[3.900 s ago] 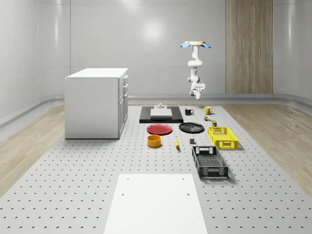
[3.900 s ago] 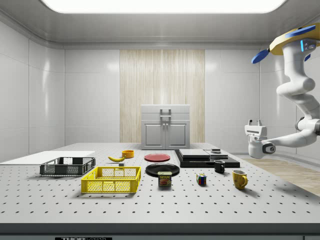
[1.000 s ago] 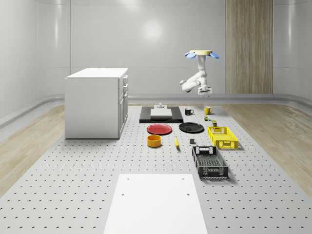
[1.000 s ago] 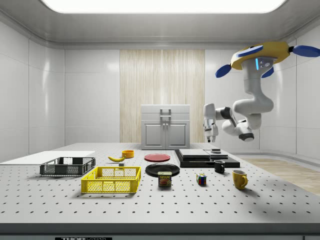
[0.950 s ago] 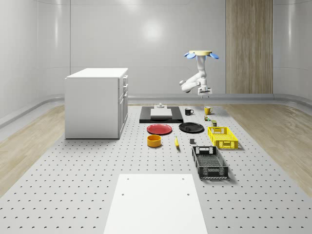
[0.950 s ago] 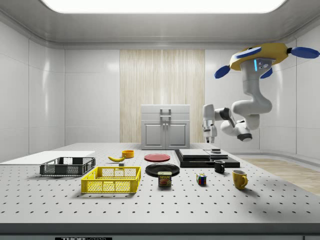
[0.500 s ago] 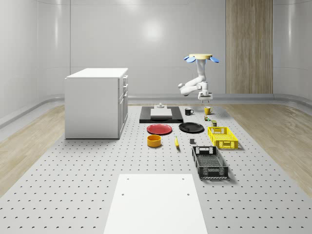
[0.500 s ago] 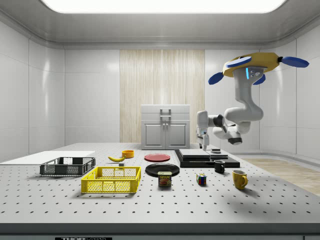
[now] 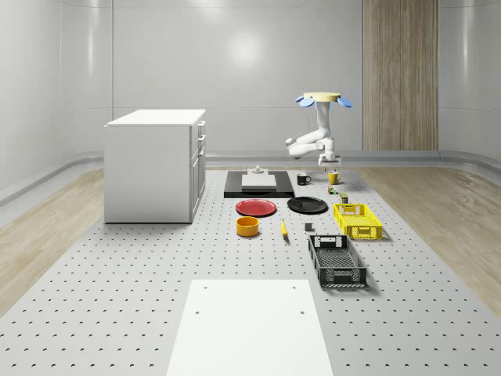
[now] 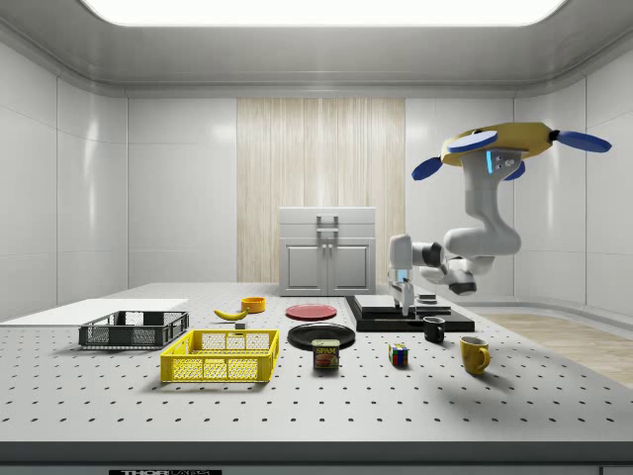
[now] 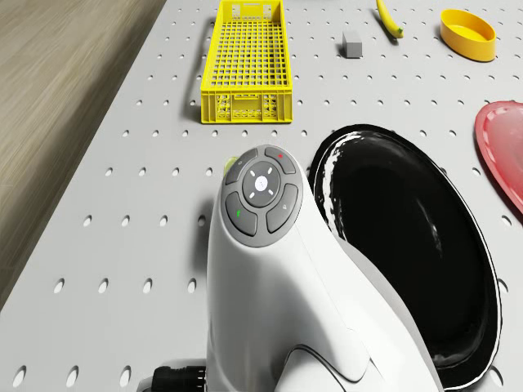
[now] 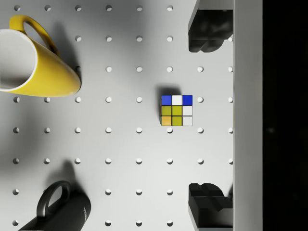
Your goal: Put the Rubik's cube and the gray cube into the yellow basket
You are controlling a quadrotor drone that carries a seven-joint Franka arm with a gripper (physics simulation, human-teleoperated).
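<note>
Lower and nearer the desk (image 10: 297, 416) than a moment ago, the drone (image 10: 499, 145) hovers over its far end, arm bent so the hand (image 10: 403, 287) points straight down. Its fingers (image 12: 208, 31) are spread, empty, bracketing the Rubik's cube (image 12: 176, 110) on the desk below, ready to descend. The gray cube (image 11: 352, 44) sits beside the basket (image 11: 247, 65).

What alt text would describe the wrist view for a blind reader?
A Rubik's cube sits on the perforated table below the gripper, whose fingers are open. A yellow mug and a black mug stand nearby.
</note>
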